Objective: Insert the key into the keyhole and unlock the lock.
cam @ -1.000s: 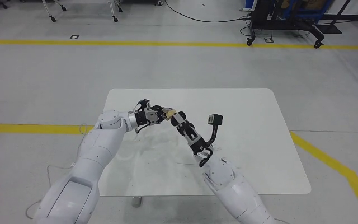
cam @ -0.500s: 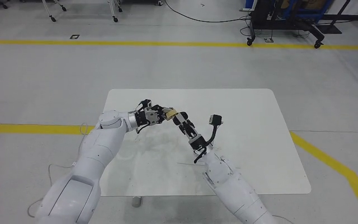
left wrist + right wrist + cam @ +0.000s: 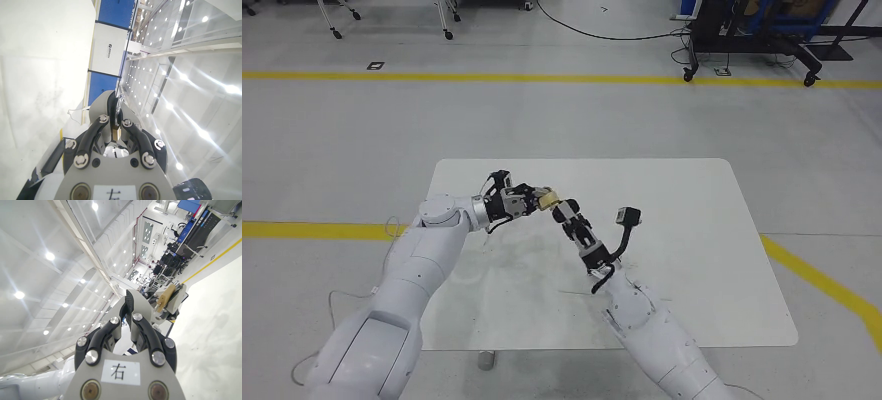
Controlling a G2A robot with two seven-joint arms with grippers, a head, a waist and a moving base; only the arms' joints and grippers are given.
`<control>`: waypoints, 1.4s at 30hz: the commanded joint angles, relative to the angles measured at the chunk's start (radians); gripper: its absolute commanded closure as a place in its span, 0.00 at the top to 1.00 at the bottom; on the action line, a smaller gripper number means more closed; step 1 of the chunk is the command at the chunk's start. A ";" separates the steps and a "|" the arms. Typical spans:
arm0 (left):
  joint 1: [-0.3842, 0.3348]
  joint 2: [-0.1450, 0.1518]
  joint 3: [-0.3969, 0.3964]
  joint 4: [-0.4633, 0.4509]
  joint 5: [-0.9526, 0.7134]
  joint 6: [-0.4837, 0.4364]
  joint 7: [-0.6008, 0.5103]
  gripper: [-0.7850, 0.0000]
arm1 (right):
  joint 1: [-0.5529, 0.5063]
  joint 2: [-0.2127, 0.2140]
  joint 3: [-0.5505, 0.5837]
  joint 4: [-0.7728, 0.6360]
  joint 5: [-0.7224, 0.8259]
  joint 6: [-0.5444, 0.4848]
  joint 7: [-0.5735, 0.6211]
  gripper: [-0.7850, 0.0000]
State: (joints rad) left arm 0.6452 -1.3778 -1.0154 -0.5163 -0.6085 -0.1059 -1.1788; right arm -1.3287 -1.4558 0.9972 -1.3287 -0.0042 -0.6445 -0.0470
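Note:
A brass padlock [image 3: 547,200] is held above the white table [image 3: 692,280] by my left gripper [image 3: 525,199]. In the left wrist view that gripper [image 3: 115,100] is shut on the lock's silver shackle [image 3: 120,104], and the brass body [image 3: 116,133] lies between the fingers. My right gripper [image 3: 564,211] sits just beside the lock's free end, a small gap away. The right wrist view has its fingers [image 3: 139,302] pressed together, and no key shows between the pads. Beyond them is the padlock [image 3: 166,297], with a small silver piece [image 3: 156,308] at its keyhole end.
A black camera stalk [image 3: 626,222] rises from the right forearm. The table edge runs near a yellow floor line [image 3: 302,230]. Black racks on wheels [image 3: 762,40] stand far behind the table.
My left gripper has raised the padlock slightly and moved it away from me. The right gripper has drawn back a little, opening a small gap to the lock.

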 commanded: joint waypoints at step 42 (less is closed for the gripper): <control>0.084 0.029 -0.040 -0.188 0.096 -0.137 0.032 0.00 | 0.031 -0.022 0.002 0.085 0.647 0.211 0.386 0.00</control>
State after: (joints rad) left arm 0.7290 -1.3488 -1.0557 -0.7034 -0.5163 -0.2391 -1.1488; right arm -1.2970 -1.4750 0.9998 -1.2437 0.6136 -0.4403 0.3354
